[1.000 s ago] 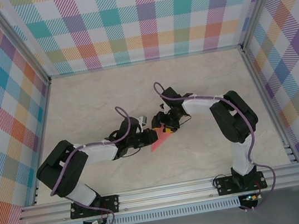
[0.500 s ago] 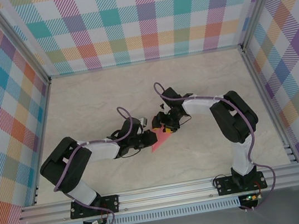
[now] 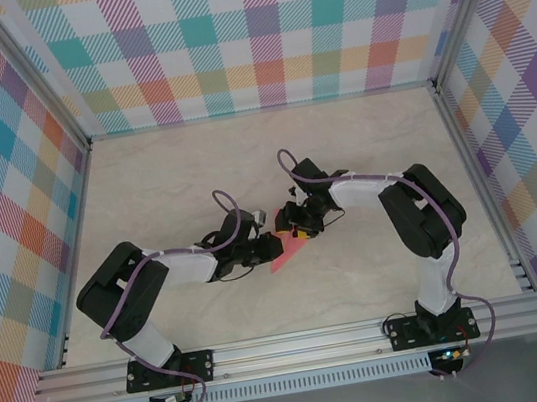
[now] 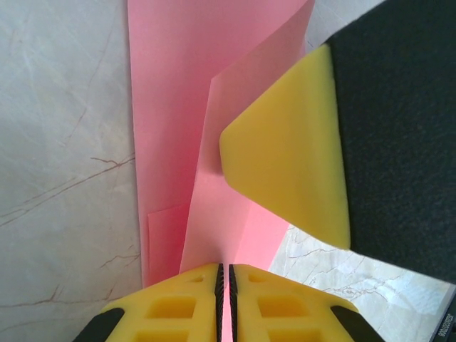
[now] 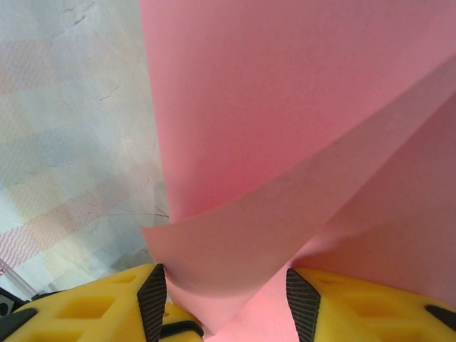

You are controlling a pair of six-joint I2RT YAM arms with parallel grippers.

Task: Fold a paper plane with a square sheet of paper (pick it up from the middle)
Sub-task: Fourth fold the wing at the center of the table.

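At mid-surface [image 3: 362,147], both arms meet over folded pink paper sheet [image 3: 293,254]. Left claw [image 4: 224,269]: fingers pressed together, pressing down on top of sheet, creased layers fanning away from it. Sheet lies between the two claws, one flap raised. Right claw [image 5: 224,303]: fingers apart, curled flap sitting between pads; cannot tell whether pads pinch it.

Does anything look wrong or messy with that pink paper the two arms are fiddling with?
No tear or spill shows. The thin salmon-pink paper sheet is just not lying flat: the left gripper presses its closed tips on the folded paper, and a loose flap bows up uncreased between the open fingers of the right gripper.
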